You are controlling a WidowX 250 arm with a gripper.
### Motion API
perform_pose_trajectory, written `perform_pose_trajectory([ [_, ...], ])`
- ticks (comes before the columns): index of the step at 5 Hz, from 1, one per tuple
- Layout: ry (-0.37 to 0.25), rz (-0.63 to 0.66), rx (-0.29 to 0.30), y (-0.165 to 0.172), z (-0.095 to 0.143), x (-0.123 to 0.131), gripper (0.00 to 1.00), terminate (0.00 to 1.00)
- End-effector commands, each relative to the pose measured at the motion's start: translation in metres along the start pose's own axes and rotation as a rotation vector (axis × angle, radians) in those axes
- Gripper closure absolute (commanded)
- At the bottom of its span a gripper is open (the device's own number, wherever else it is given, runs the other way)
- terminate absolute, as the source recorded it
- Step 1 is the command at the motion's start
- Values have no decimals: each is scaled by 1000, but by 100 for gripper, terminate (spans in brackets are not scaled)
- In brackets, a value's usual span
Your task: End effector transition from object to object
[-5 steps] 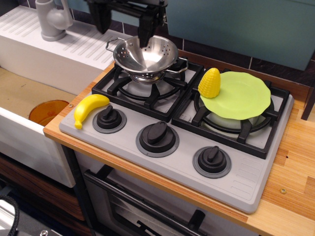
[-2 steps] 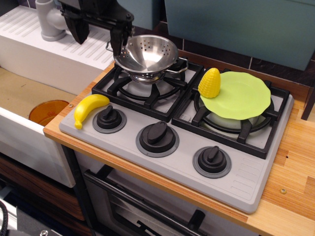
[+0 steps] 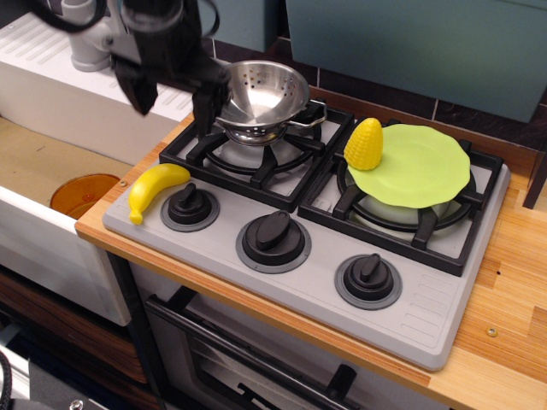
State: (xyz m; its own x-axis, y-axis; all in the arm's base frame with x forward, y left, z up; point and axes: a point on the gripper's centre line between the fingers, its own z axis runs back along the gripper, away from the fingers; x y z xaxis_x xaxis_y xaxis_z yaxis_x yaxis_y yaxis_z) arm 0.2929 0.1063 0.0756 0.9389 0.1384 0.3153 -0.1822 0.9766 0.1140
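My black gripper (image 3: 173, 109) hangs at the back left, just left of the steel colander (image 3: 263, 96) that sits on the back-left burner. Its two fingers (image 3: 141, 94) point down, spread wide apart, with nothing between them. The right finger stands close against the colander's left rim. A yellow banana (image 3: 154, 190) lies on the grey stove top (image 3: 282, 282) in front of and below the gripper. A yellow corn cob (image 3: 364, 143) stands on the edge of a green plate (image 3: 419, 166) on the right burner.
Three black knobs (image 3: 273, 237) line the stove front. A white sink (image 3: 51, 171) with an orange plate (image 3: 81, 193) and a grey faucet (image 3: 85, 38) lies to the left. Wooden counter (image 3: 513, 290) extends right. A dark tiled wall stands behind.
The gripper has moved left and down, from above the colander to beside its left rim, over the stove's back-left corner. Its fingers stayed spread. Nothing else moved.
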Motion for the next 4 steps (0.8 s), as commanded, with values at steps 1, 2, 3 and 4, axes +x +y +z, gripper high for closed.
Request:
perform_pose_trajectory([
  [1, -58, 0, 11, 9, -10, -1, 0, 0],
  [2, -61, 12, 13, 11, -18, -4, 0, 0],
  [3, -58, 16, 0, 12, -28, -12, 0, 0],
  [4, -59, 18, 0, 14, -33, -21, 0, 100],
])
